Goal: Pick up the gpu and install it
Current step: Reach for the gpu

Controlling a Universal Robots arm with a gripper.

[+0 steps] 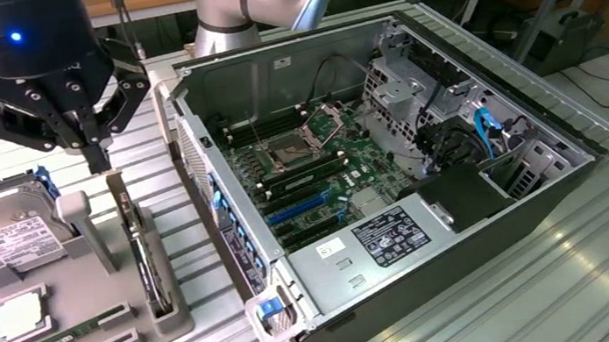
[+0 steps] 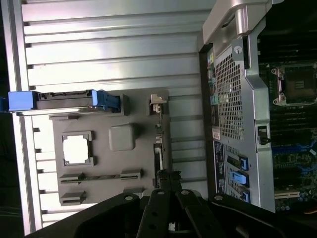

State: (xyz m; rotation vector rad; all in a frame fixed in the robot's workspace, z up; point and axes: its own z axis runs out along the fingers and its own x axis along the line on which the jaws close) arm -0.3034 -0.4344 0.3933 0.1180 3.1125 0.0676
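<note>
Exterior view, 5 entries, largest first.

1. Open black steel tower computer case (image 1: pixel 449 280), lying on its side with the green motherboard (image 1: pixel 317 169) exposed. The blue expansion slots look unoccupied. The black-and-white sticker (image 1: pixel 388 238) on the silver power-supply box has print too small to read.
2. Grey moulded plastic fixture tray (image 1: pixel 75 285), just beside the case on the exterior view's left.
3. Black multi-link robot gripper (image 1: pixel 99 158), fingers closed together and holding nothing. It hangs above the tray in line with the gpu, apart from it.
4. Silver hard drive (image 1: pixel 6 232) with a white label, text illegible.
5. The gpu (image 1: pixel 141 254), a thin flat black rectangular card. It stands on edge in the tray slot nearest the case, with its silver bracket at the hard-drive end, and is untouched.

Handling note, as a judgement: the step in hand is the approach. The fingers should straddle the card's thin top edge squarely, near mid-length. An off-centre hold risks tilting the card in its slot.

No brand name is readable.
</note>
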